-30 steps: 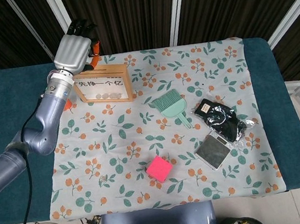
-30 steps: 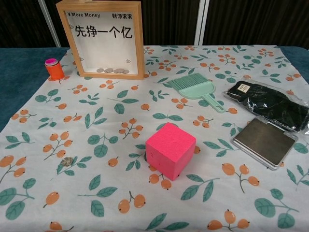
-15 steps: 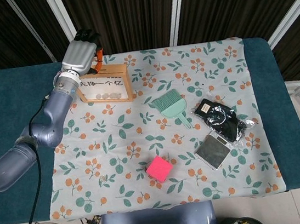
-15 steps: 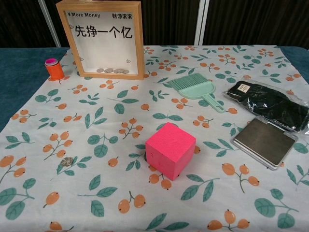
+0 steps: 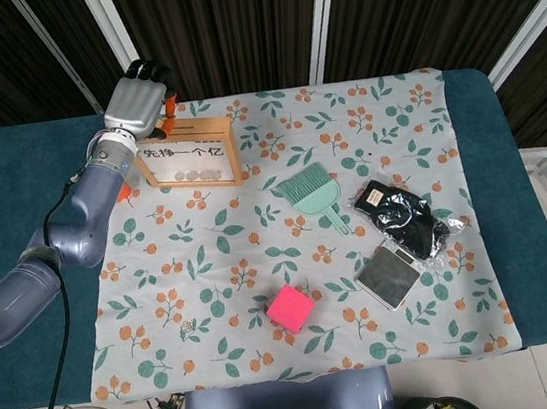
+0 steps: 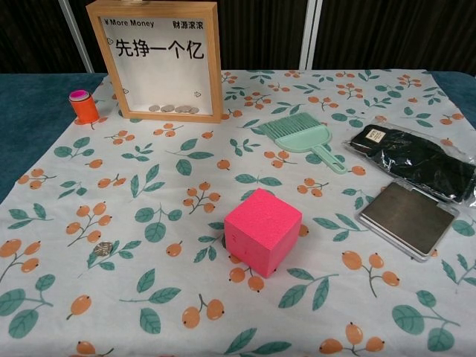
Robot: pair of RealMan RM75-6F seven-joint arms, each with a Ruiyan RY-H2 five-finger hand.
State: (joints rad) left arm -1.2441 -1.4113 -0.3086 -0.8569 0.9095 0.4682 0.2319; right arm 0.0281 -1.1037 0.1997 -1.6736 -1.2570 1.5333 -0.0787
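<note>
While the left hand (image 5: 134, 104) hovers over the top edge of the wooden frame (image 6: 162, 59) at the table's far left, its fingers curl inward; whether they pinch anything cannot be told. Rightward lie a pink cube (image 6: 262, 230), green brush (image 6: 300, 136) and black pouch (image 6: 416, 160).

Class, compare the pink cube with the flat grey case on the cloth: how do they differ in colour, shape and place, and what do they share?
The pink cube is bright pink; the grey case is dull metallic grey. The pink cube stands tall with equal faces, whereas the grey case lies thin and flat. The pink cube sits near the cloth's middle front; the grey case lies further right, beside a black packet. Both rest on the floral cloth, untouched by any hand.
</note>
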